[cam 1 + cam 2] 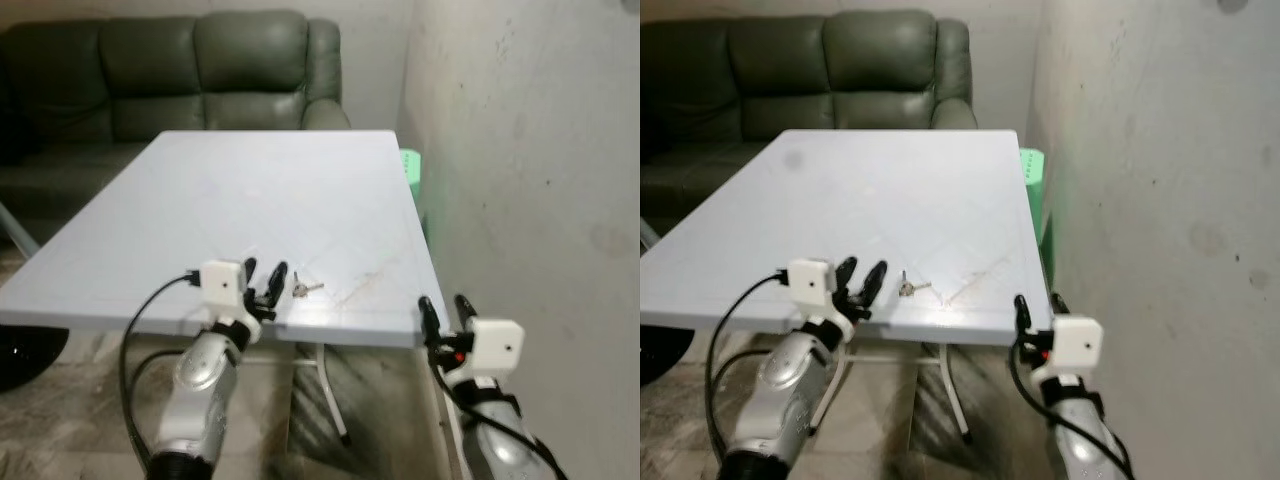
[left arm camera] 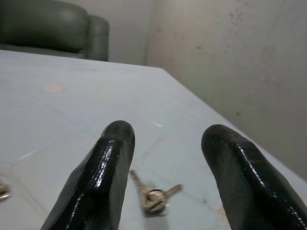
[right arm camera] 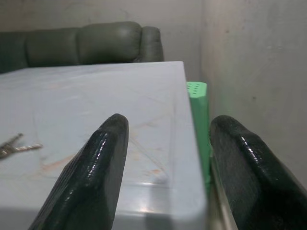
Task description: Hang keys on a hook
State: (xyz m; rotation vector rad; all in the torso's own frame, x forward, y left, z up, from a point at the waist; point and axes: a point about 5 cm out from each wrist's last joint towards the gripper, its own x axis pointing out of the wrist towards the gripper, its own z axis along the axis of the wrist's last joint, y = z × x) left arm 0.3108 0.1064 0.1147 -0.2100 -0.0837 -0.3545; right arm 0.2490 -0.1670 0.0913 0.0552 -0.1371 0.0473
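A small bunch of silver metal keys [image 1: 304,288] lies flat on the pale grey tabletop [image 1: 260,200], near its front edge. The left gripper [image 1: 264,279] is just beside the keys, its two black fingers [image 2: 98,177] spread apart and holding nothing. The right gripper [image 1: 445,312] is at the front right corner of the tabletop, fingers also apart and empty. A dark green leather sofa [image 1: 170,70] stands behind, and a bright green plastic object [image 1: 412,170] stands between tabletop and wall.
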